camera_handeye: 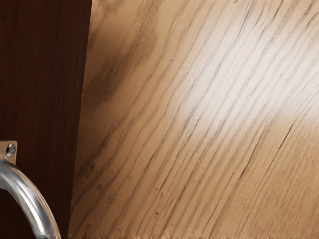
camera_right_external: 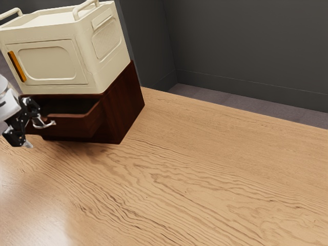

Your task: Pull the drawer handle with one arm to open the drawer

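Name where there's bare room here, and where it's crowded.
Bare: tabletop from the dark cabinet's side to the exterior view's right edge; the cream box's top, between its rails. Crowded: the drawer front, with handle and gripper close together.

Ext. view: arm [camera_right_external: 7, 102], cut off at L edge; cream box [camera_right_external: 56, 56], cropped at L edge, one top rail [camera_right_external: 84, 7] clipped at upper edge; drawer [camera_right_external: 77, 125], part hidden behind end effector [camera_right_external: 31, 130], interior in deep shadow, contents n/d. Handle, same view, too small to tell its exact contact w/ end effector. Wrist view: handle [camera_handeye: 34, 199] cut off at L & lower edges, its mtg. plate [camera_handeye: 12, 148] cropped at L edge.
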You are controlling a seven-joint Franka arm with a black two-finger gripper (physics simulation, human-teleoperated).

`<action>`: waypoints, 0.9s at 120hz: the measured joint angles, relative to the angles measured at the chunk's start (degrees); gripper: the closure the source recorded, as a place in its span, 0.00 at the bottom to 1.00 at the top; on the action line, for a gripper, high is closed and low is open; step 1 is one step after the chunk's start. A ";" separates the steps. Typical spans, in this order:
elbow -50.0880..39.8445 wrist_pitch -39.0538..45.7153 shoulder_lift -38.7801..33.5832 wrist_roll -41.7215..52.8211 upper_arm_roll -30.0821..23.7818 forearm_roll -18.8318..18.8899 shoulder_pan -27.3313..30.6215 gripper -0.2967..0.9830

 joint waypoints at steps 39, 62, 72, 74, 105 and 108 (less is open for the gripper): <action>-3.35 -0.23 -2.56 0.52 1.15 0.63 0.36 0.23; -5.57 -0.21 -4.58 0.81 1.15 0.68 0.44 0.24; -6.47 -0.21 -5.50 0.91 1.15 0.92 0.48 0.24; -6.64 -0.21 -5.70 0.93 1.15 0.98 0.49 0.24; -10.07 -0.10 -8.65 1.16 1.68 1.43 0.63 0.23; -10.40 -0.09 -9.05 1.18 1.71 1.45 0.80 0.23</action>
